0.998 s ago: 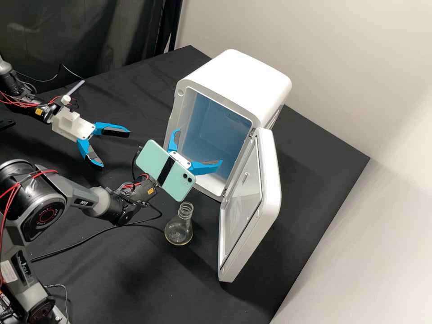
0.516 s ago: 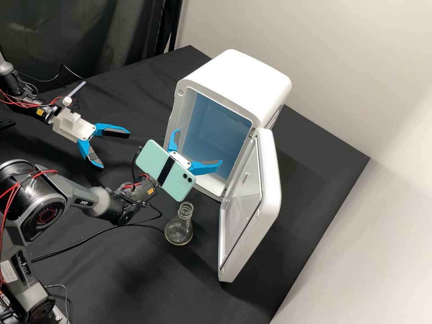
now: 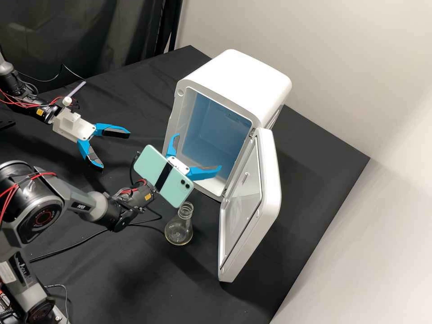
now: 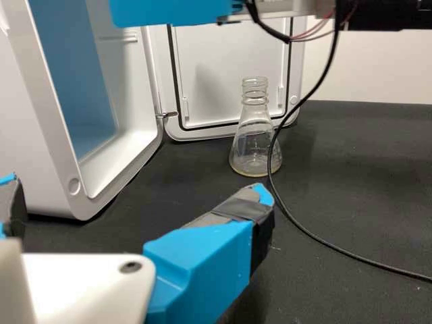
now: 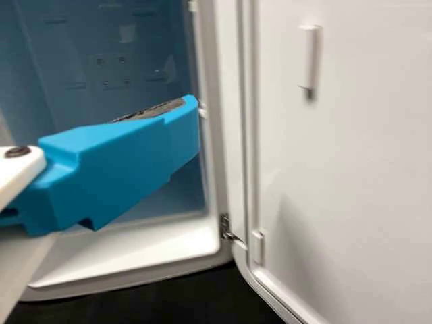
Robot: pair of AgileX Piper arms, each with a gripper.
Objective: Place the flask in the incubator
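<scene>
Erlenmeyer flask stands upright on the tabletop, just in front of the open incubator. We see the right hand hovering above it at the incubator's mouth, fingers spread, gripping nothing. The left hand is spread too, well apart. It's clear glass, seemingly empty: light, rigid, slick, breakable. We'd pinch the narrow neck, gently.

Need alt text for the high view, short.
A clear flask stands upright on a black bench in front of a white incubator whose door is open. The right gripper, open, is at the incubator's opening; the left gripper, also open, is farther away.
</scene>
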